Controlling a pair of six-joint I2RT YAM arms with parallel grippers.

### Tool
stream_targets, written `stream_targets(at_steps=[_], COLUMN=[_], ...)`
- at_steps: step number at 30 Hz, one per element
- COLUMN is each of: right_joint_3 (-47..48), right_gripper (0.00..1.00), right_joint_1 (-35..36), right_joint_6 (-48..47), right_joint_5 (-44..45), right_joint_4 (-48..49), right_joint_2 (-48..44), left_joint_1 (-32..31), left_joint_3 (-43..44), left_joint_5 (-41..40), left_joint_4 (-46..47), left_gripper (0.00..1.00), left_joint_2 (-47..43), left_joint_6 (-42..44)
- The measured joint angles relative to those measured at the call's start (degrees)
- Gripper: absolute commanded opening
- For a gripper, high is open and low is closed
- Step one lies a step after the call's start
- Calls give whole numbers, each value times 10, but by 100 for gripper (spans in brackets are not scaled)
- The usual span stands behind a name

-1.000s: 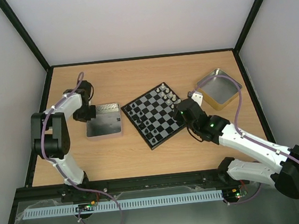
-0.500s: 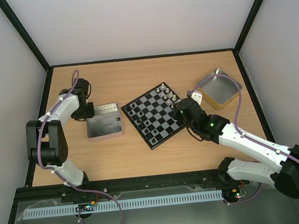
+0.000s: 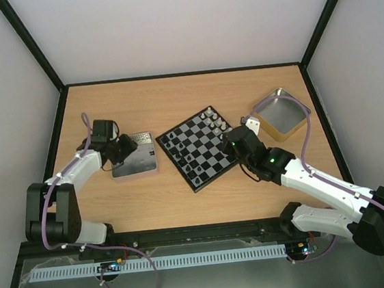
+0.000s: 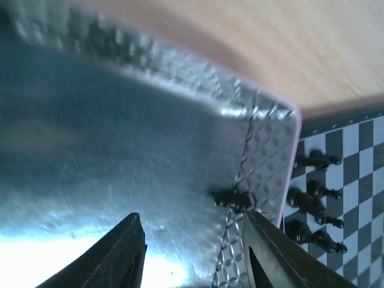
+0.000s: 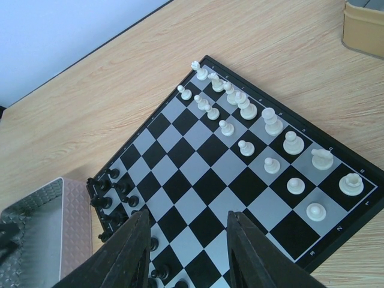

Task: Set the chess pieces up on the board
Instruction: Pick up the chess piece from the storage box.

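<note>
You have a light wood-grain table (image 3: 173,98) with a dark edge along its sides. Three things lie directly on it. The board (image 3: 207,153) sits about mid-table, flat and turned so one corner points to the far side and another to the near side. A shallow silver tin (image 3: 142,164) with a patterned rim lies flat just left of the board, close beside the board's left corner; you can't tell whether they touch. A gold-coloured tin (image 3: 280,117) lies right of the board and slightly farther back, clearly apart from it. Bare wood shows all round the board.
</note>
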Motion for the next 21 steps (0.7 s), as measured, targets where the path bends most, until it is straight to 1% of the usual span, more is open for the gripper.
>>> stream_targets(at_steps=[3, 9, 16, 21], right_joint_3=[-3, -7, -9, -9], right_gripper=[34, 34, 34, 34], right_joint_1=[0, 0, 0, 0], right_joint_6=[1, 5, 10, 11], right_joint_5=[1, 3, 9, 11], right_joint_4=[1, 5, 5, 5], right_joint_2=[-2, -2, -2, -2], left_joint_1=[-9, -23, -32, -33], left_joint_3=[-54, -85, -105, -114], left_joint_5=[38, 78, 96, 100], left_joint_4=[57, 176, 252, 275], left_gripper=[47, 46, 39, 39], left_joint_2=[11, 57, 102, 109], left_joint_6=[-71, -178, -249, -277])
